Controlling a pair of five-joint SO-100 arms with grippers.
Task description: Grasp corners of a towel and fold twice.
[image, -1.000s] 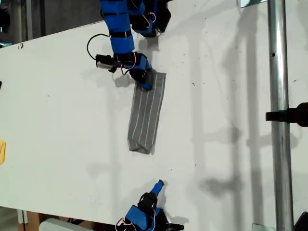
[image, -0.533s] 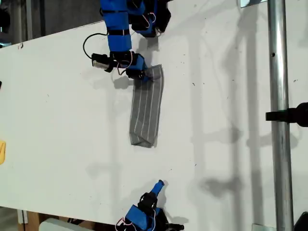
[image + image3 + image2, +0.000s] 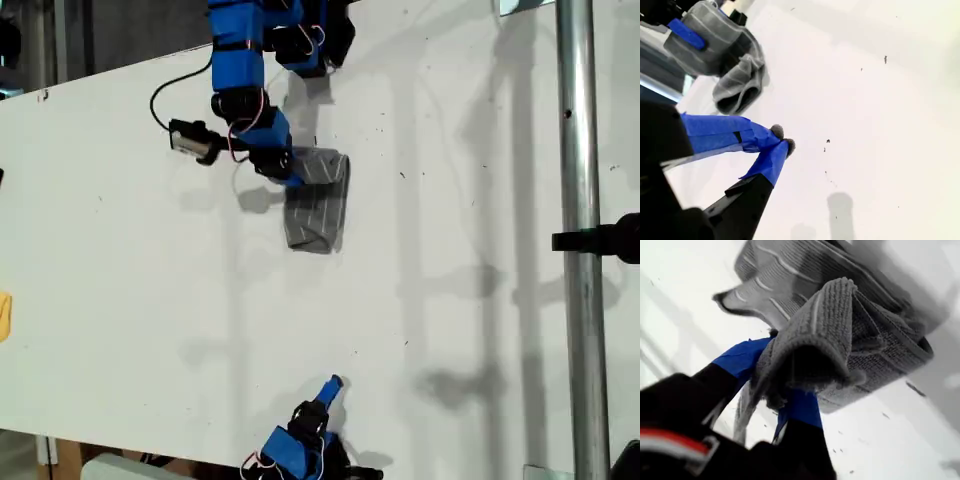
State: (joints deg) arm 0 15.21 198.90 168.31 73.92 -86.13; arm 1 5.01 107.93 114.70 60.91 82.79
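My second end effector [image 3: 333,383] waits near the counter's [image 3: 120,260] edge at the bottom of the exterior view, its taped jaw tips touching and nothing between them; its own wrist view shows the tips [image 3: 782,145] pinched together over bare counter, with the towel well apart from it, farther in.

The towel [image 3: 318,200] lies toward the counter's far edge, the one at the top of the exterior view, bunched into a short, thick bundle and not a flat strip. It looks already folded once into a narrow band, and I judge the second fold to be under way: one end is lifted and doubled over the other, but not laid flat or squared.

My first end effector [image 3: 785,405] is clamped on that raised end; a thick roll of towel [image 3: 840,335] hangs over its blue fingers [image 3: 802,407]. Which of the corners it holds is hidden in the bunched cloth.
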